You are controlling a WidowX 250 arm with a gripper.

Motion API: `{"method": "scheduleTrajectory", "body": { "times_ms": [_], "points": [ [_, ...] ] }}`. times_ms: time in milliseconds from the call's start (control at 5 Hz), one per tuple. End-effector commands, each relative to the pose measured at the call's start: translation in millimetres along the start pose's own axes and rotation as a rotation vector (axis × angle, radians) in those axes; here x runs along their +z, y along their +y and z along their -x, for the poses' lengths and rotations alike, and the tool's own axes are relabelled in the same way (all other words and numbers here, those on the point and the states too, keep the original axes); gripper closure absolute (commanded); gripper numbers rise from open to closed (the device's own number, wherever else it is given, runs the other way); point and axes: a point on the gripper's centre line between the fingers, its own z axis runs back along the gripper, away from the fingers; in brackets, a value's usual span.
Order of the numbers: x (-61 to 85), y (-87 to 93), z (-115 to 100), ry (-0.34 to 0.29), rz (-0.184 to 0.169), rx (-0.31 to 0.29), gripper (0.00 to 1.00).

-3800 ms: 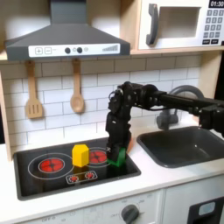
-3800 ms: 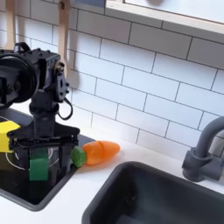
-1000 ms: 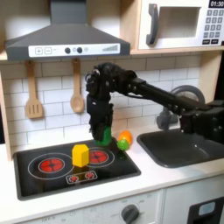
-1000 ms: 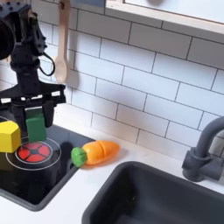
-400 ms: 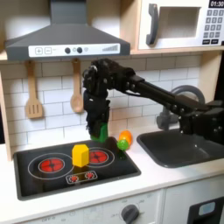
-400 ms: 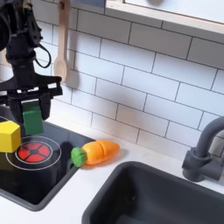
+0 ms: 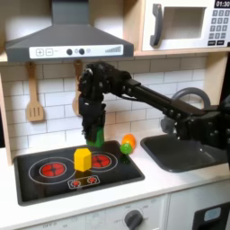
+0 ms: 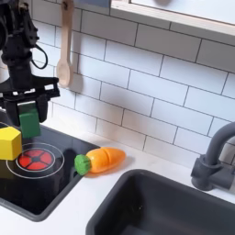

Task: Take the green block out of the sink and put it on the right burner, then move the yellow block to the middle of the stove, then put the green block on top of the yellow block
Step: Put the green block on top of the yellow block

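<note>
My gripper (image 7: 92, 135) (image 8: 27, 117) is shut on the green block (image 7: 94, 137) (image 8: 29, 123) and holds it in the air above the stove (image 7: 40, 185) (image 8: 46, 191). The yellow block (image 7: 82, 159) (image 8: 9, 142) stands on the black cooktop between the two red rings, just below the green block and slightly toward the left in both exterior views. A gap shows between the two blocks. The dark grey sink (image 7: 193, 151) (image 8: 170, 209) lies to the right in both exterior views, with nothing seen in it.
An orange toy carrot with a green top (image 7: 128, 142) (image 8: 101, 161) lies on the white counter between stove and sink. A dark faucet (image 8: 214, 158) stands behind the sink. Two wooden utensils (image 7: 34, 94) hang on the tiled wall, and a range hood (image 7: 67, 40) hangs above.
The gripper carried the green block up from the right burner and leftward in the first exterior view; it now hangs nearly over the yellow block. The yellow block has not moved.
</note>
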Motion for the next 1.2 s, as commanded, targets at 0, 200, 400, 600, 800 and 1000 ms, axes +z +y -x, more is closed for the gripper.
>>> {"method": "scheduleTrajectory", "body": {
  "times_ms": [0, 200, 400, 600, 800, 1000],
  "points": [
    [1.5, 10.5, -11, -0.002, -0.010, 0.036, 1.00],
    [1.4, 16.5, -11, -0.011, -0.022, 0.039, 1.00],
    [1.2, 23.3, -11, -0.017, -0.032, 0.029, 1.00],
    [-8.7, 32.5, -6, 0.005, -0.041, 0.019, 1.00],
    [-7.0, 43.8, -3, 0.005, -0.040, 0.019, 1.00],
    [-4.5, 48.2, -2, 0.003, -0.038, 0.017, 1.00]
  ]
}}
